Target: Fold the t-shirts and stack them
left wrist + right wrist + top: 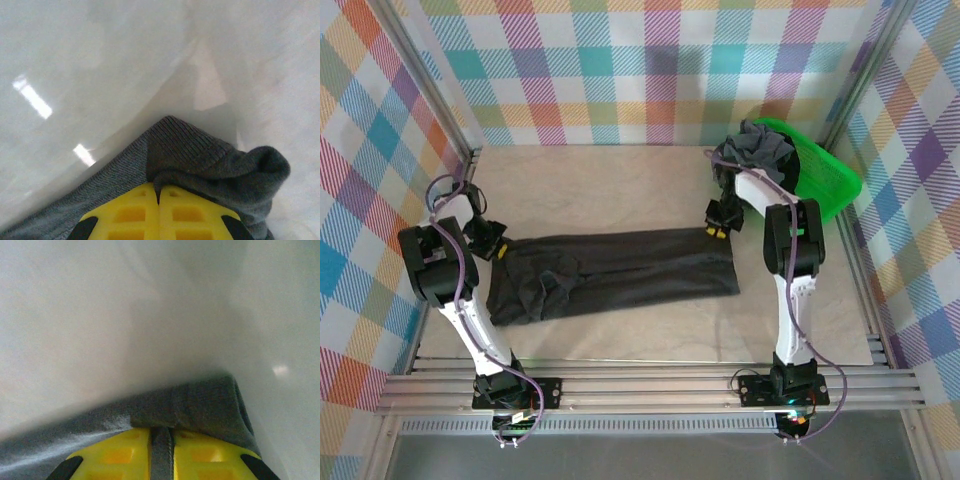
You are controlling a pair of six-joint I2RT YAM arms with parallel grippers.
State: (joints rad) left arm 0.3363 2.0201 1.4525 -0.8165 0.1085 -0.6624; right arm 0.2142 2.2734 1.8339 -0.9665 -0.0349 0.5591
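Observation:
A large charcoal-black t-shirt [620,270] lies stretched in a long band across the table, bunched at its left end. My left gripper [496,247] is shut on its upper left corner; the left wrist view shows the yellow fingers [130,212] pressed together with ribbed grey fabric [200,155] pinched between them. At the shirt's upper right corner, my right gripper [719,230] is shut on the cloth, and a strip of fabric [162,450] runs between its yellow pads [210,455]. More dark t-shirts [755,150] are heaped in the green basket.
The bright green plastic basket [835,178] stands tilted at the back right, close behind the right arm. Checked walls with metal frame posts enclose the pale table [620,190]. Metal rails [650,385] run along the near edge.

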